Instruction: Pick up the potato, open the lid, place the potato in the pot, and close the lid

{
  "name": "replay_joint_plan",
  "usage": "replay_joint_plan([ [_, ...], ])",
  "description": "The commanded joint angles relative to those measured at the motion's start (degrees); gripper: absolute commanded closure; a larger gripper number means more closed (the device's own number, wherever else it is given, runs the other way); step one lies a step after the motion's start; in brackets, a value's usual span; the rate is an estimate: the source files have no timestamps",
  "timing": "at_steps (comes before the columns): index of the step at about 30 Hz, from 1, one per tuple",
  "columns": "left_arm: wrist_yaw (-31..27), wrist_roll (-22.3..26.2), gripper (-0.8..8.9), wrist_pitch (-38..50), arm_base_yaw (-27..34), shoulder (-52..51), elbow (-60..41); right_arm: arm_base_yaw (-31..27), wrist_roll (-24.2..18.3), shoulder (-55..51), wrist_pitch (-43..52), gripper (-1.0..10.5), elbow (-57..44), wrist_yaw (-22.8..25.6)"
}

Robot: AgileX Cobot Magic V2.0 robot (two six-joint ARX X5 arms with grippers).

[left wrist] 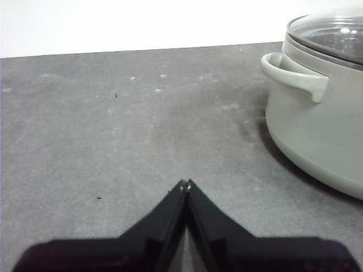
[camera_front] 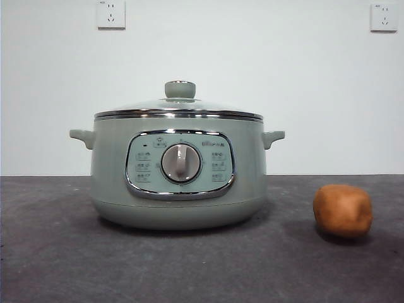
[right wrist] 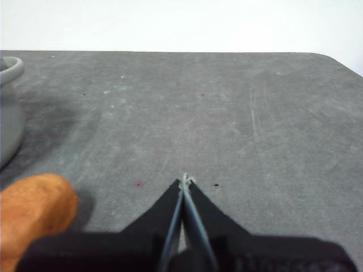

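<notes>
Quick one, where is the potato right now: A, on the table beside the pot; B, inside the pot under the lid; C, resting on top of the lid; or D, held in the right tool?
A: the potato sits on the dark table, apart from the pot, whose lid is on; no tool holds it.

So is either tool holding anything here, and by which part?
Nothing is held. The left tool and right tool are shut on nothing; the potato sits untouched on the table.
</notes>
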Motion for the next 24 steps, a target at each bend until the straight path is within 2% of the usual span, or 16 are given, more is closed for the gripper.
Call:
replay_joint_plan([
  [1,0.02,-0.15,8.16,0.04,0.11,0.02,-0.63,0.00,4.17,-0.04,0.24,9.5,-0.57,-0.31],
  [6,0.04,-0.15,8.16,0.09,0.11,0.02,-0.63,0.02,5.31,-0.04,0.26,9.5,-0.57,-0.35],
  [12,0.26,-0.17,8.13,2.45,0.11,0.02,-0.52,0.02,8.61,-0.04,1.36,9.4,-0.52,-0.44],
  [15,0.24,-0.33,8.06,3.13,0.11,0.02,0.31,0.02,10.29,-0.04,2.34,8.6,0.28,-1.81],
  [17,0.24,-0.42,7.45,3.04,0.11,0.02,1.20,0.02,10.27,-0.04,2.80,7.6,1.36,-3.13],
  [22,0.74,-3.32,5.36,3.06,0.11,0.02,3.41,0.04,10.29,-0.02,3.02,6.2,4.81,-4.85],
  [24,2.08,-3.32,4.89,3.04,0.11,0.09,4.33,0.07,10.80,0.09,2.95,5.5,6.40,-4.87],
])
